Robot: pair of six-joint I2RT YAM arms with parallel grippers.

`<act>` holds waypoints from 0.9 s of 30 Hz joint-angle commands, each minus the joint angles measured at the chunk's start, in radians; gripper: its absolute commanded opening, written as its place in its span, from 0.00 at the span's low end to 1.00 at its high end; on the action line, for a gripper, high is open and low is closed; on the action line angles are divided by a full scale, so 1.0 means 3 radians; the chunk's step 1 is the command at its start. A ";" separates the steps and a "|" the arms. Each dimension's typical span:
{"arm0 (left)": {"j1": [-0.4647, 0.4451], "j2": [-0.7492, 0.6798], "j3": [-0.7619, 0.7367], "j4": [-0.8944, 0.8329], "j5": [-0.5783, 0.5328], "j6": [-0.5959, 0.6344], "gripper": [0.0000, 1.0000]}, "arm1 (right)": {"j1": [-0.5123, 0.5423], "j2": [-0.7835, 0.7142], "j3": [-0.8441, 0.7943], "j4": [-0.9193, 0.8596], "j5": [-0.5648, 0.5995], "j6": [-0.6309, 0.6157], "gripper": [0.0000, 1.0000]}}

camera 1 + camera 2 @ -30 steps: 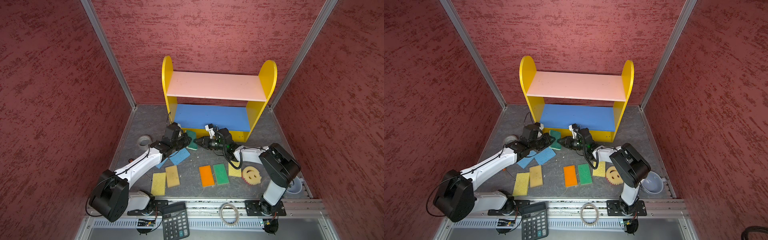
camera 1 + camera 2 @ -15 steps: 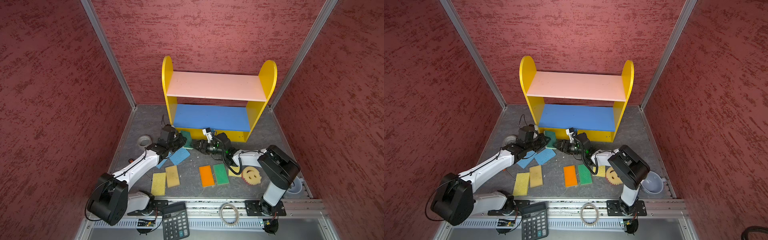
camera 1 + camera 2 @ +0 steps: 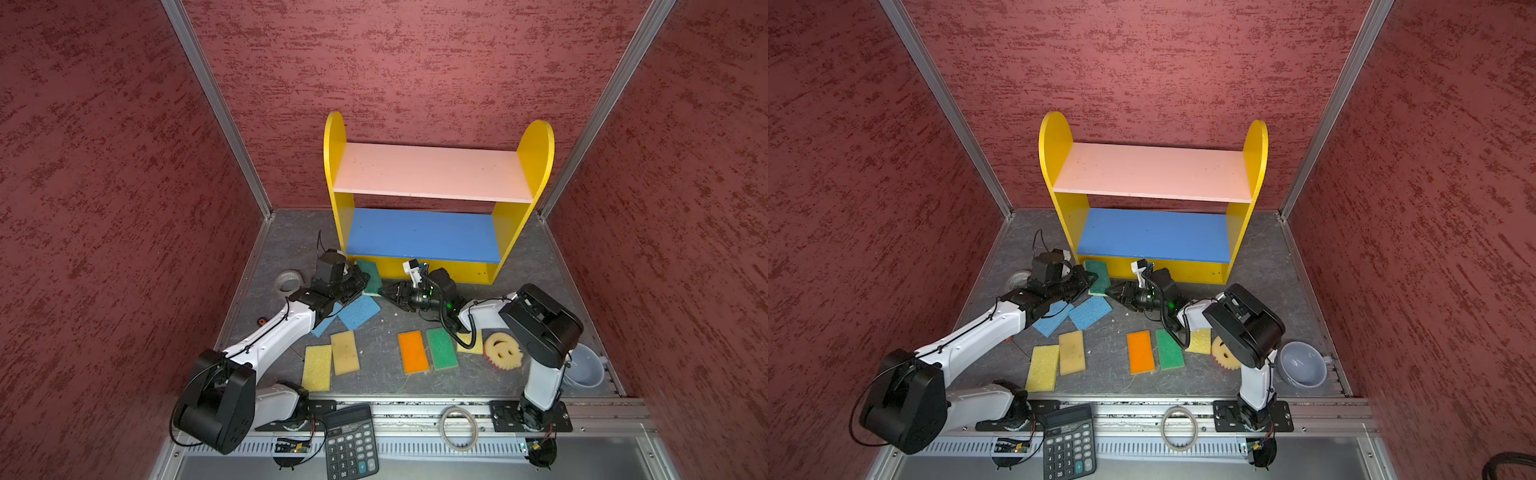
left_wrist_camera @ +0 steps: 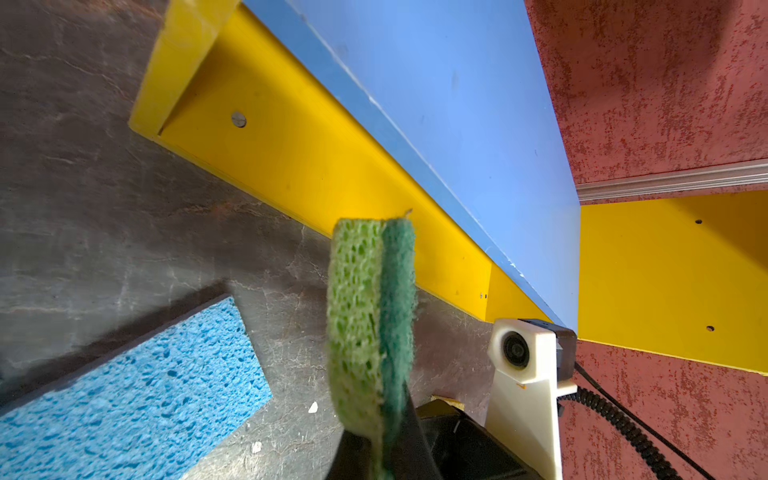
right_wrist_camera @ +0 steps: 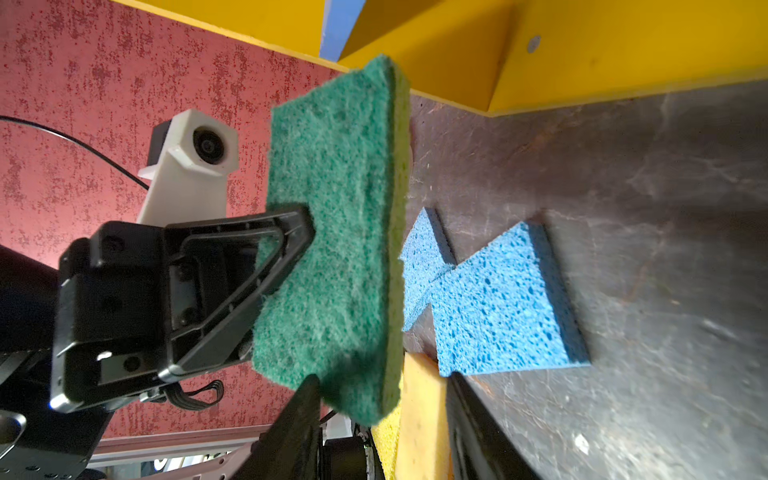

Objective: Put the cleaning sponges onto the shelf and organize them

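The left gripper is clamped tight on a green sponge. It holds the sponge on edge, low over the surface, just in front of the near left corner of the shelf. In the right wrist view one of its fingers presses the dark scouring face. The right gripper reaches in from the right at the same height. Its jaws stand apart on either side of the sponge's end, and I cannot tell whether they touch it. The other sponges lie flat on the surface, nearer than the shelf. A blue sponge touches a second blue sponge that is partly under the left arm. Nearer still, a yellow sponge and a tan sponge lie side by side. In the middle are an orange sponge and a second green sponge, also side by side. To their right a small yellow sponge sits partly under the right arm's cable. The smiley sponge is just beside it, against the right arm.
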 commanded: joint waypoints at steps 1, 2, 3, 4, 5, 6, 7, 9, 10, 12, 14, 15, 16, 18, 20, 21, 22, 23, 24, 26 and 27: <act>0.0026 -0.0011 -0.0032 0.0129 0.0056 -0.0020 0.00 | 0.0020 0.0071 0.0107 0.0212 0.0045 0.0125 0.39; 0.0029 0.0002 -0.0034 0.0133 0.0067 -0.0022 0.00 | 0.0019 0.0085 0.0111 0.0252 0.0041 0.0150 0.36; 0.0029 0.0014 -0.0034 0.0134 0.0078 -0.0027 0.00 | 0.0019 0.0100 0.0115 0.0290 0.0036 0.0178 0.32; 0.0037 0.0028 -0.0037 0.0144 0.0090 -0.0033 0.00 | 0.0020 0.0113 0.0116 0.0327 0.0031 0.0200 0.30; 0.0035 0.0035 -0.0046 0.0153 0.0088 -0.0032 0.00 | 0.0019 0.0121 0.0118 0.0359 0.0030 0.0220 0.29; 0.0034 0.0042 -0.0053 0.0164 0.0091 -0.0038 0.00 | 0.0019 0.0129 0.0124 0.0388 0.0019 0.0239 0.26; 0.0042 0.0054 -0.0063 0.0176 0.0087 -0.0048 0.00 | 0.0019 0.0136 0.0135 0.0396 0.0013 0.0251 0.22; 0.0049 0.0071 -0.0072 0.0194 0.0096 -0.0049 0.00 | 0.0019 0.0135 0.0135 0.0397 0.0015 0.0251 0.10; 0.0063 0.0078 -0.0059 0.0197 0.0118 -0.0045 0.00 | 0.0019 0.0132 0.0132 0.0389 0.0024 0.0247 0.04; 0.0084 0.0088 -0.0035 0.0172 0.0149 -0.0017 0.05 | 0.0019 0.0125 0.0118 0.0369 0.0043 0.0229 0.00; 0.0105 0.0073 -0.0025 0.0133 0.0146 0.0018 0.23 | 0.0018 0.0124 0.0111 0.0288 0.0075 0.0181 0.00; 0.0110 0.0059 -0.0024 0.0118 0.0134 0.0035 0.36 | 0.0019 0.0115 0.0111 0.0203 0.0098 0.0135 0.00; 0.0118 0.0044 -0.0026 0.0099 0.0114 0.0057 0.45 | 0.0019 0.0098 0.0104 0.0109 0.0130 0.0084 0.00; 0.0121 0.0017 0.0008 0.0048 0.0092 0.0107 0.54 | 0.0019 0.0037 0.0075 -0.0065 0.0233 -0.0028 0.00; 0.0124 -0.0016 0.0077 -0.0048 0.0062 0.0165 0.58 | 0.0019 -0.0044 0.0050 -0.0335 0.0384 -0.0178 0.00; 0.0126 -0.0048 0.0110 -0.0112 0.0027 0.0203 0.59 | 0.0020 -0.0097 0.0045 -0.0514 0.0486 -0.0275 0.00; 0.0122 -0.0084 0.0133 -0.0161 -0.0010 0.0242 0.61 | 0.0024 -0.0136 0.0051 -0.0683 0.0578 -0.0361 0.00; 0.0119 -0.0130 0.0160 -0.0231 -0.0065 0.0285 0.62 | 0.0024 -0.0189 0.0065 -0.0930 0.0724 -0.0476 0.00; 0.0118 -0.0181 0.0175 -0.0299 -0.0125 0.0326 0.64 | 0.0028 -0.0223 0.0085 -0.1129 0.0849 -0.0576 0.00; 0.0108 -0.0288 0.0187 -0.0420 -0.0223 0.0391 0.68 | 0.0038 -0.0253 0.0141 -0.1495 0.1065 -0.0734 0.00; 0.0107 -0.0339 0.0191 -0.0482 -0.0272 0.0416 0.69 | 0.0046 -0.0256 0.0168 -0.1630 0.1168 -0.0800 0.00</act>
